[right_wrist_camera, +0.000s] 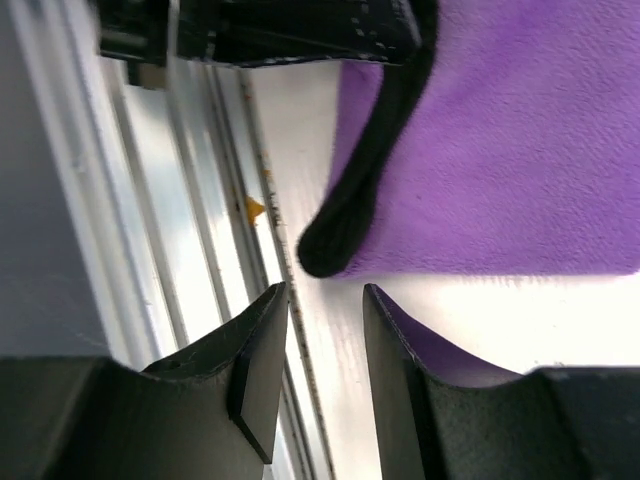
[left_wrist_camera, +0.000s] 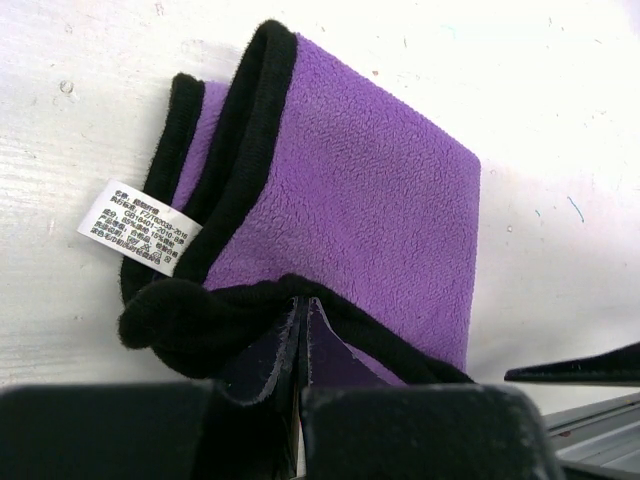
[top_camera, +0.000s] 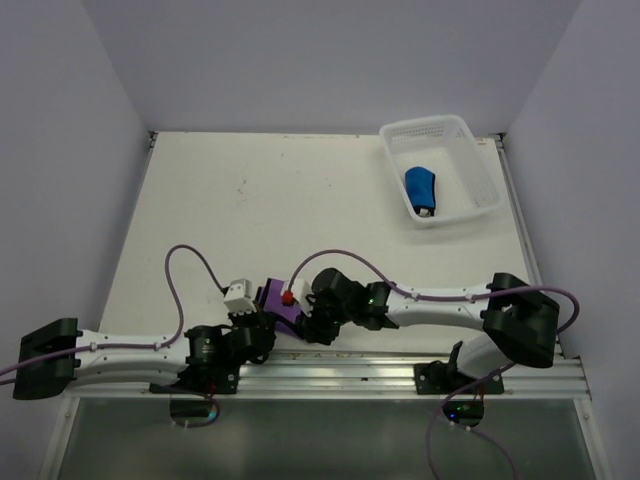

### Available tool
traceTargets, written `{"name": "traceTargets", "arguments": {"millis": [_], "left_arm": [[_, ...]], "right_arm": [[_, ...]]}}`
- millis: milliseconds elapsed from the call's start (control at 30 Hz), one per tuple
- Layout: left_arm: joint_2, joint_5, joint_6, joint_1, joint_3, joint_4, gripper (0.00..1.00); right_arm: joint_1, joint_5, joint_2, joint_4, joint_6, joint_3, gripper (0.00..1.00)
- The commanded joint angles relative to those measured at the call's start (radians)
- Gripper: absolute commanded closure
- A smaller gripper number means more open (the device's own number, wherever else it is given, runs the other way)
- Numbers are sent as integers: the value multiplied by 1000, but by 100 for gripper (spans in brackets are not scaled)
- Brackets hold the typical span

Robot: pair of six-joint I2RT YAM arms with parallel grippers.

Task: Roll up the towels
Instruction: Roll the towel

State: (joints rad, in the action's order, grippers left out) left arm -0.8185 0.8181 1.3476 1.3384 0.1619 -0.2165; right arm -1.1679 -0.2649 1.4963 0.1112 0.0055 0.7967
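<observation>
The purple towel (top_camera: 280, 300) lies folded in layers near the table's front edge, its black hem (left_wrist_camera: 250, 110) and white label (left_wrist_camera: 140, 228) showing in the left wrist view. My left gripper (left_wrist_camera: 300, 300) is shut, pinching the near hem of the purple towel (left_wrist_camera: 360, 190). My right gripper (right_wrist_camera: 325, 290) is open with nothing between its fingers. It hovers just off a hem corner (right_wrist_camera: 335, 235) of the purple towel (right_wrist_camera: 500, 150). In the top view the right gripper (top_camera: 312, 325) sits at the towel's right side. The blue towel (top_camera: 421, 190) lies rolled inside the basket.
The white perforated basket (top_camera: 425, 122) stands at the far right of the table. An aluminium rail (top_camera: 400, 370) runs along the front edge, right beside my right fingers (right_wrist_camera: 180, 200). Purple cables loop above both arms. Walls close the table on three sides.
</observation>
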Motion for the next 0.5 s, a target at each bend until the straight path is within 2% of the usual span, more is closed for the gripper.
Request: {"name": "traceTargets", "arguments": {"millis": [0, 133, 467], "left_arm": [[-7, 16, 7, 5, 22, -52, 100], [-10, 13, 5, 5, 28, -55, 100], [8, 15, 1, 5, 33, -70, 100]], "right_arm": [[-9, 107, -16, -67, -21, -4, 60], [-16, 165, -4, -97, -16, -5, 60], [-19, 61, 71, -139, -13, 22, 59]]}}
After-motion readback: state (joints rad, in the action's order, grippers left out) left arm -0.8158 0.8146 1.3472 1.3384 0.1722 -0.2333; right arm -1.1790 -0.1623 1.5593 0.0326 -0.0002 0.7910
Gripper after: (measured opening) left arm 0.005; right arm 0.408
